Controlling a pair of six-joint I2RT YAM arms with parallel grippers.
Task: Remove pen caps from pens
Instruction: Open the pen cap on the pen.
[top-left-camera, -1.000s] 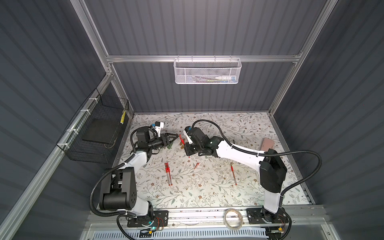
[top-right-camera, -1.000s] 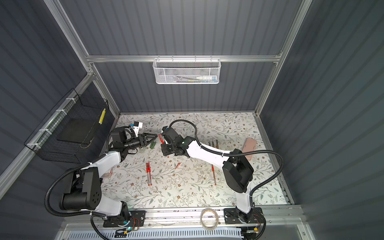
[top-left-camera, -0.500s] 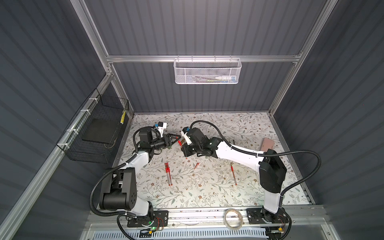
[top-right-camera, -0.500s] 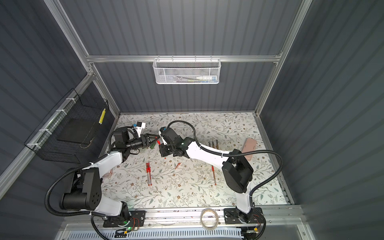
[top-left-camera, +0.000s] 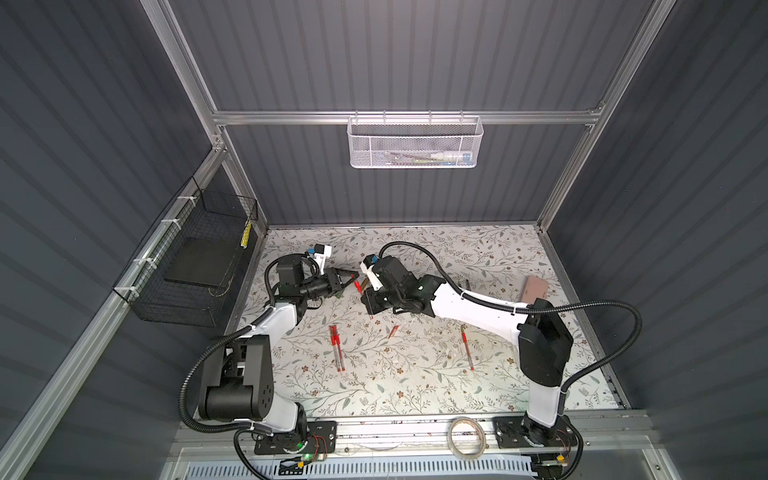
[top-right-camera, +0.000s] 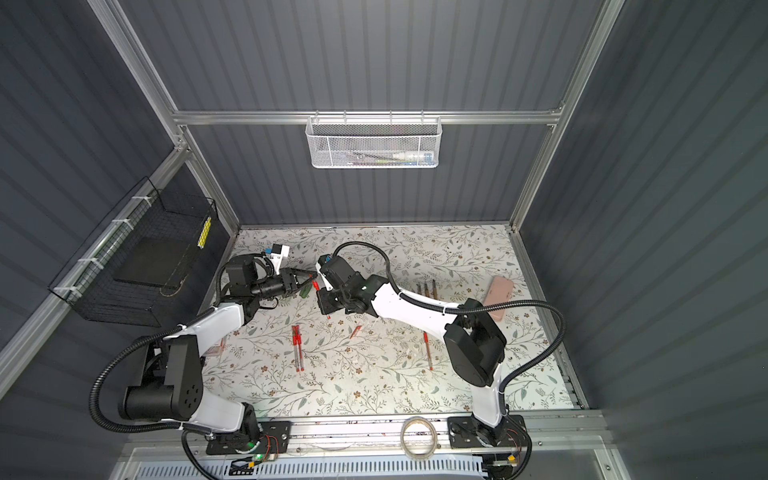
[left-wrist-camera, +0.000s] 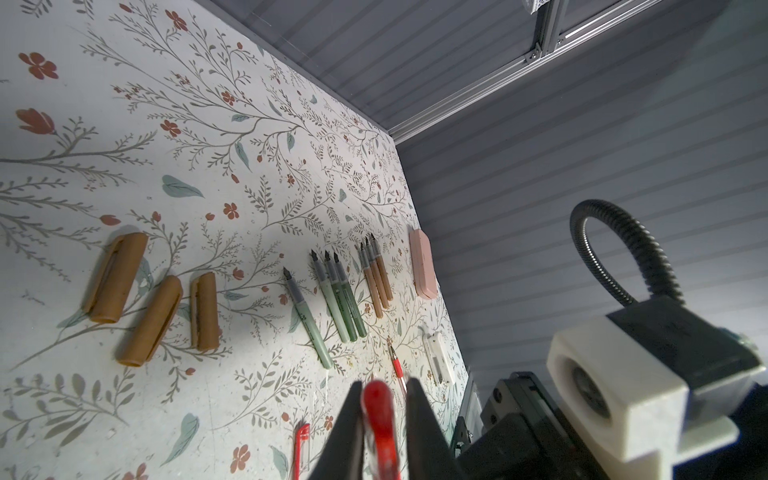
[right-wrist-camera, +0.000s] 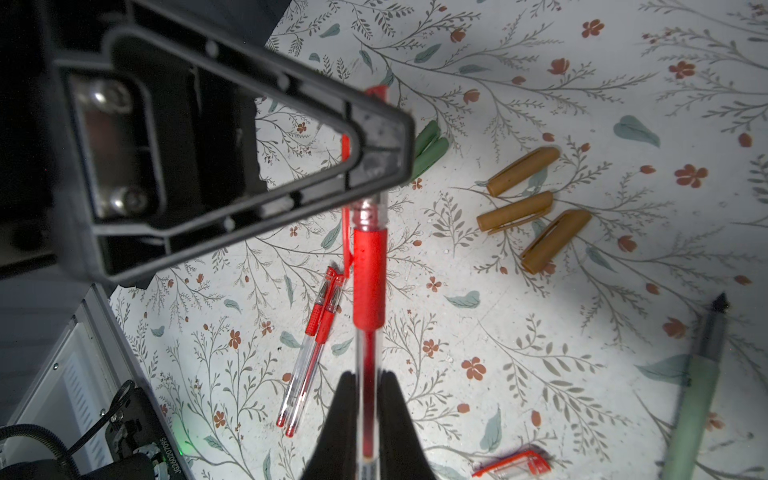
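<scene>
Since a second ago the left gripper (top-left-camera: 354, 275) has pinched its jaws together, and both arms have drawn closer at the back left of the tabletop (top-left-camera: 415, 386). It is a floral sheet boxed in by dark ribbed walls (top-left-camera: 374, 195), with a white mesh basket (top-left-camera: 415, 143) on the rear one and a black wire basket (top-left-camera: 187, 266) at the left. In both top views the right gripper (top-left-camera: 365, 300) is clamped on a red pen (top-left-camera: 357, 286) raised off the sheet, its long axis running from one tool's tips to the other's. Two red pens (top-left-camera: 337, 347) lie side by side nearer the front.

From the left wrist, the narrow jaws squeeze the pen cap (left-wrist-camera: 377, 405). Beyond it lie three gold-brown caps (left-wrist-camera: 151, 320), four green pens (left-wrist-camera: 338, 303), three gold-brown pens (left-wrist-camera: 376, 278) (dark tips all toward the back wall) and a pink case (left-wrist-camera: 422, 266).

From the right wrist, black fingers (right-wrist-camera: 390, 407) grip the clear barrel. The capped end points away to the left gripper's finger, which covers most of the cap. Green caps (right-wrist-camera: 428, 149) lie just past it.
</scene>
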